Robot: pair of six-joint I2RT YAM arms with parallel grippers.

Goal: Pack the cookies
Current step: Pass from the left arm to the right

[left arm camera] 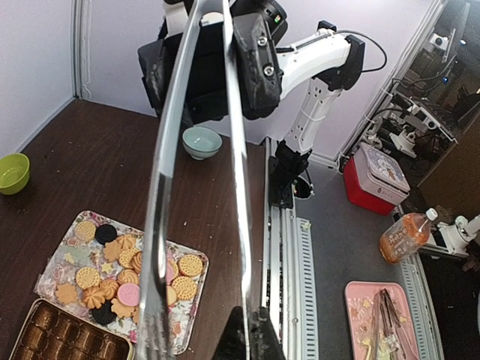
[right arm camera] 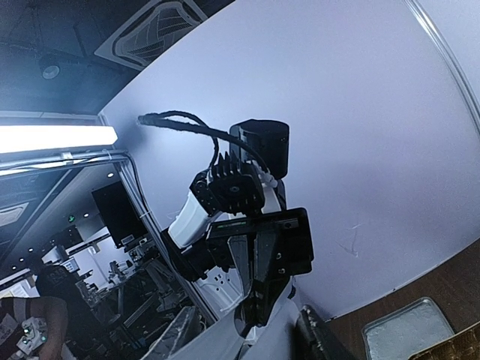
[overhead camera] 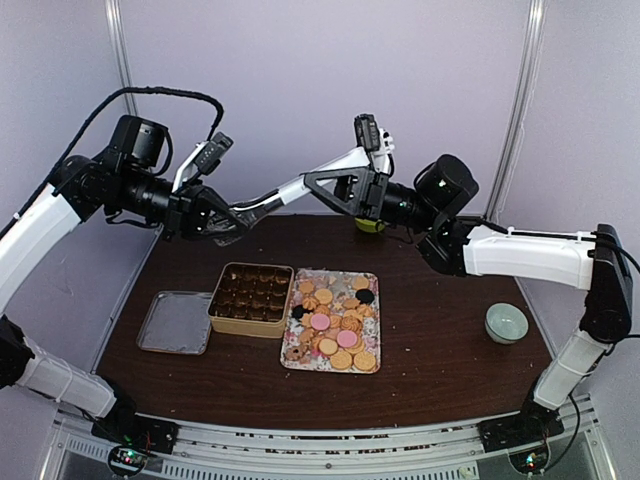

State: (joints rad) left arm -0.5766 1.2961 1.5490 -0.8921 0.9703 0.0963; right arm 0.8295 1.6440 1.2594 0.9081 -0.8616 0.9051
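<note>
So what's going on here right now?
The left gripper is shut on the tongs, holding them up over the table. The right gripper sits at their far end, fingers either side; a grip can't be confirmed. The cookies lie on the tray; the tin beside it holds only paper cups.

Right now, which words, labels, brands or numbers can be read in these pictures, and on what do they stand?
None can be read.
Bottle label: too blurred to read.
Red box lid print: too small to read.
</note>
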